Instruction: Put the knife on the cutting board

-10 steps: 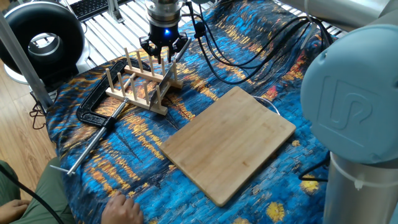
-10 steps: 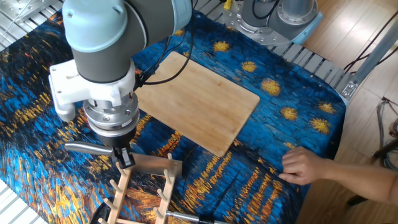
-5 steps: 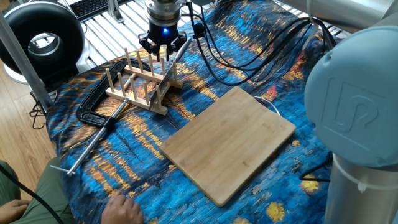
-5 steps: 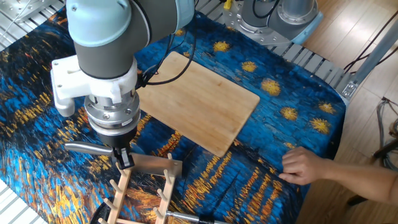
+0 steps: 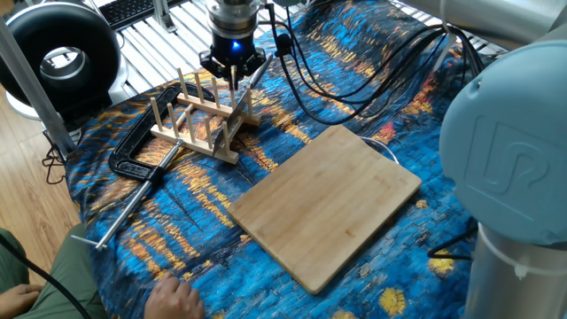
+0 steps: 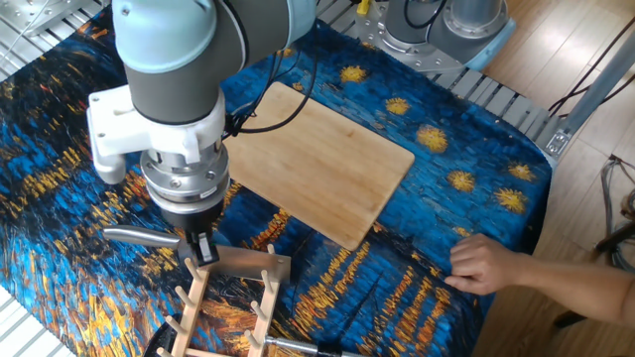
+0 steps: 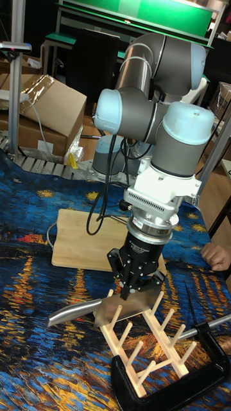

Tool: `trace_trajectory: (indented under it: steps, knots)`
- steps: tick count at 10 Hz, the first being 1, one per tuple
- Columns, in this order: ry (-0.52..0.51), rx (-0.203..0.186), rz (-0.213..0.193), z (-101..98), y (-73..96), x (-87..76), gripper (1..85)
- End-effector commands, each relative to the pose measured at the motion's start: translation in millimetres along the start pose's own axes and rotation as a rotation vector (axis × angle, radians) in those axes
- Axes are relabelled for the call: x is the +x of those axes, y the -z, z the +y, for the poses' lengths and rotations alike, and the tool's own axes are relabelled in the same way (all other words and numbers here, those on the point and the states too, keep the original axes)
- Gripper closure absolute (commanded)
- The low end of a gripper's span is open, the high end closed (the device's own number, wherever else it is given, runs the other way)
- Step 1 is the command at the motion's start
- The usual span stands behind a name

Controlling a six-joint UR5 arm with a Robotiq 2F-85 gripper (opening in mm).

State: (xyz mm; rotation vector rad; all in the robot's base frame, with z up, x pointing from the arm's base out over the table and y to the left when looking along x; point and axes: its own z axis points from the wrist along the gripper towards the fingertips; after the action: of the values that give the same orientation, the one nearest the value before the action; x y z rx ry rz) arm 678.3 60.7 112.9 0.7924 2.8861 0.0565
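Observation:
The knife stands on edge in a wooden dish rack [image 6: 220, 315]. Its silver blade [image 6: 248, 264] leans against the pegs and its slim handle [image 6: 139, 235] sticks out sideways. In the tall fixed view the blade [image 7: 125, 308] and handle [image 7: 72, 312] show the same way. My gripper [image 6: 201, 248] [image 7: 133, 289] [image 5: 233, 78] comes straight down above the blade's top edge, its fingers drawn together just clear of it. The cutting board [image 5: 330, 202] [image 6: 319, 164] [image 7: 80, 243] lies flat and bare on the blue cloth beside the rack.
A black clamp [image 5: 140, 152] with a long metal rod lies against the rack [image 5: 199, 120]. Cables [image 5: 354, 80] trail across the cloth behind the board. A person's hand [image 6: 488, 264] rests on the table edge, and another hand [image 5: 173, 297] shows at the front.
The gripper's fingers have drawn together just above the top of the blade. The arm has shifted slightly; the knife still sits in the rack.

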Motion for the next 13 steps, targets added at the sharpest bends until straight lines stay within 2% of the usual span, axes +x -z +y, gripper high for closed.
trace_trajectory:
  steps: [1,2,3,4,5,6,8,9,10,11,13]
  knots:
    - [-0.013,-0.026,0.037,6.7,1.1,11.7,75.0]
    - [-0.011,-0.017,0.037,4.7,1.2,12.8,74.7]
    - [-0.01,0.004,0.053,-1.0,1.1,18.0,74.3]
    - [-0.007,0.025,0.044,-8.4,0.9,16.8,74.3]
    - [-0.007,0.025,0.041,-9.5,0.4,16.4,72.7]
    - [-0.006,0.015,0.019,-7.8,-1.5,12.6,72.7]
    - [-0.008,-0.008,0.007,-6.3,-4.4,12.8,63.3]
    - [-0.01,-0.031,-0.008,-2.5,-4.1,9.7,50.7]
    - [-0.01,-0.034,-0.013,-3.9,-4.2,9.1,45.7]
    - [-0.006,-0.008,-0.02,-12.3,-5.4,8.8,42.7]
    - [-0.004,-0.004,-0.033,-17.5,-9.8,8.1,38.3]
